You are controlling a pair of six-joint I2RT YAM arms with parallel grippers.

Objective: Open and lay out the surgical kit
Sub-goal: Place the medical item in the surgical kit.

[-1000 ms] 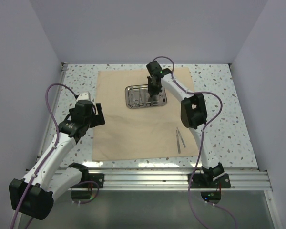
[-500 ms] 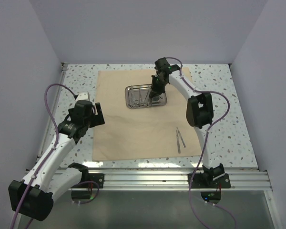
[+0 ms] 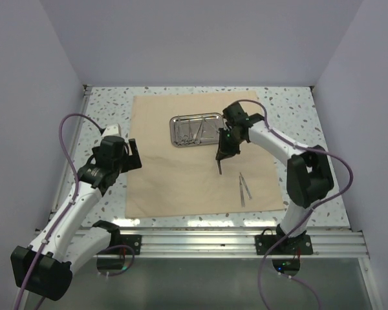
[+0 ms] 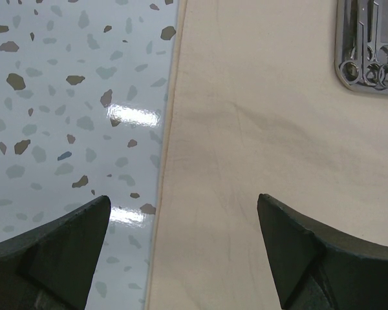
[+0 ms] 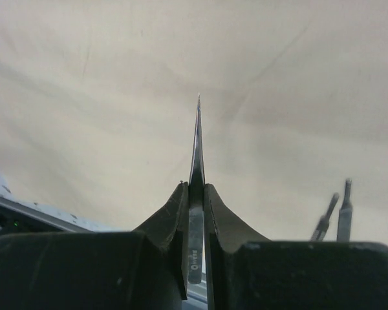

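Your left fingers (image 4: 58, 248) hang spread wide over the left edge of the cloth wrap (image 3: 181, 174), gripping nothing. Lower them carelessly and they could catch that hem and ruck the sheet across the counter (image 3: 110, 106). The wrap lies open and flat, tan and faintly creased. Toward its far side sits the steel tray (image 3: 194, 117), shiny, with ring-handled instruments inside. Just in front of its right end, your right fingers (image 5: 171, 216) are clamped on a thin steel instrument (image 5: 196, 148), roughly level above the cloth, point toward the far side (a narrow hold, so it may swivel or slip). That tip could snag the fabric, or the piece could land across the tweezers (image 3: 244, 188) lying toward the wrap's near right corner.
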